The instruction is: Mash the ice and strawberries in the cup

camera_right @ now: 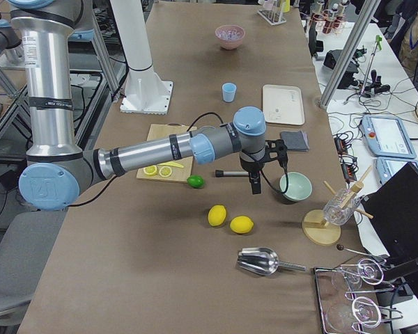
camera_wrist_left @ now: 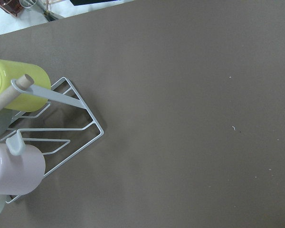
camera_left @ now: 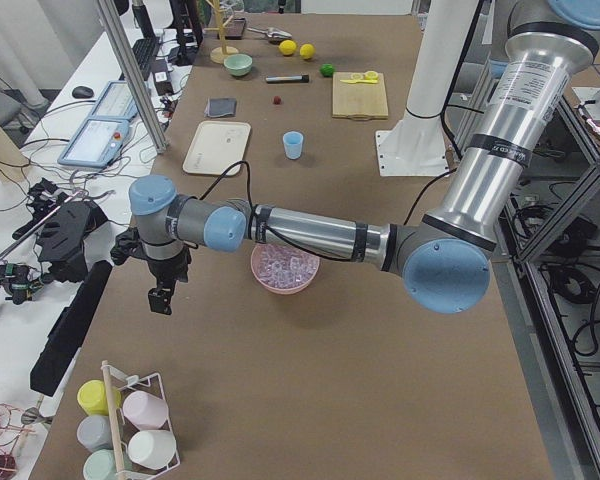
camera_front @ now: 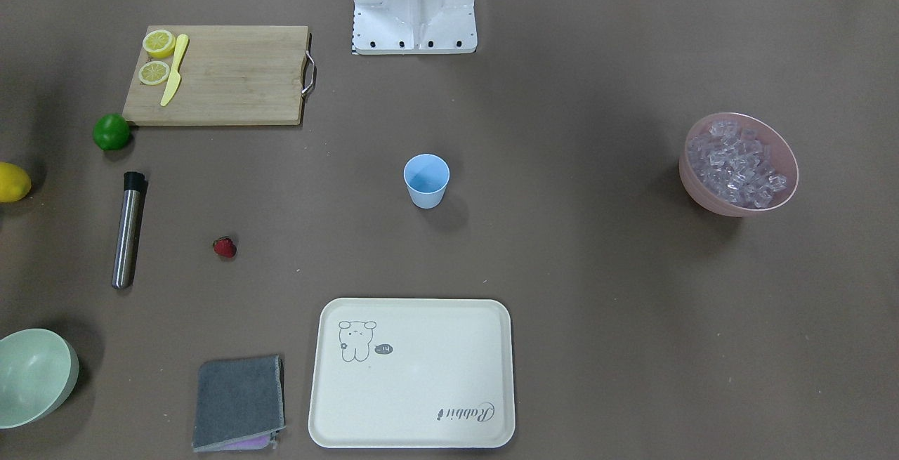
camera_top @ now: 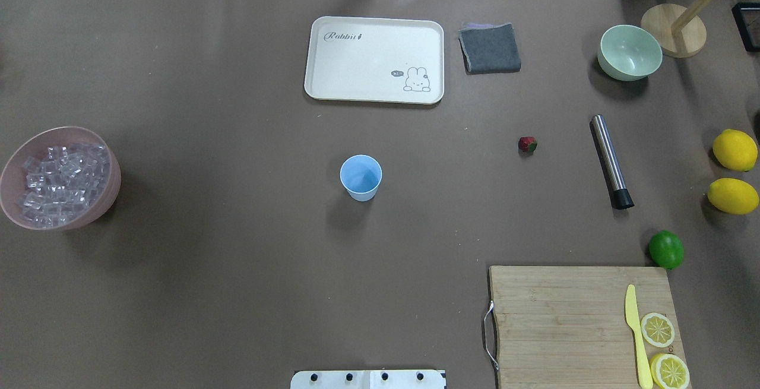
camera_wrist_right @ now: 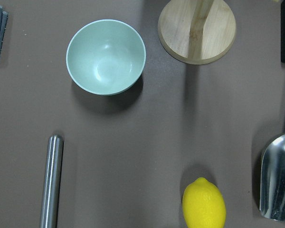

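We see the cup [camera_front: 426,180] upright mid-table, ice [camera_front: 741,163] piled in the pink bowl [camera_front: 701,196]. Left gripper [camera_left: 160,300] and right gripper [camera_right: 256,186]: both open.

At the centre of the overhead frame we see the light blue cup [camera_top: 360,177] on a plain dull-brown table cover [camera_top: 237,288]. At far left, the translucent pink bowl [camera_top: 114,184] shows clear ice [camera_top: 59,184] with a faint lilac tint. Right of centre is the red strawberry [camera_top: 526,144], its top dark green. Along the top we note a cream tray [camera_top: 356,62] with a grey rabbit drawing and grey lettering, a dark grey cloth [camera_top: 489,48] with a lilac edge, and a pale green bowl [camera_top: 629,53]. At right are a silver steel muddler [camera_top: 610,160] with a black end, two yellow lemons [camera_top: 735,149] and a bright green lime [camera_top: 665,249]. At lower right, a pale, striped wooden board [camera_top: 558,318] bears a yellow knife [camera_top: 635,335] and yellow, white-rimmed lemon slices [camera_top: 657,329].
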`<state>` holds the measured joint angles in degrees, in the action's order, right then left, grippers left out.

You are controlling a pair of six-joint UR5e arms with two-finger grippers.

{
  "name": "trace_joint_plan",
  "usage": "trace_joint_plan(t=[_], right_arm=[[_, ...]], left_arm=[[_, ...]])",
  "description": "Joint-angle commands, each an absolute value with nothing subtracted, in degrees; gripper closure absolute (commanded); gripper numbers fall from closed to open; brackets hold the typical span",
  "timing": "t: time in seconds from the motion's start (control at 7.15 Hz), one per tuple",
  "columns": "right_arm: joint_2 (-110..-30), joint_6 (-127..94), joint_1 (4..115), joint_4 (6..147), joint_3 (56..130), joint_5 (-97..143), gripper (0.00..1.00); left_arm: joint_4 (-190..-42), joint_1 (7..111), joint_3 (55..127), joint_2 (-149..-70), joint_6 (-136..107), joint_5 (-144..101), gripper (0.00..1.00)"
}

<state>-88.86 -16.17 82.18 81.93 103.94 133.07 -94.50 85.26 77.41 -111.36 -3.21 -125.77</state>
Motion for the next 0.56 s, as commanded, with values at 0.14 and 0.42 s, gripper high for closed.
trace_joint_plan(t=[0.14,0.42], right_arm=[[-89.03,-16.17,82.18,82.00,104.15,133.15,0.00],[-89.03,-16.17,82.09,82.00,104.15,133.15,0.00]], left_arm=[[-94.13,84.99,81.98,-111.27,-2.99,-118.28,0.02],[-93.96,84.55,82.44,-111.45,-3.08,-115.66,0.02]])
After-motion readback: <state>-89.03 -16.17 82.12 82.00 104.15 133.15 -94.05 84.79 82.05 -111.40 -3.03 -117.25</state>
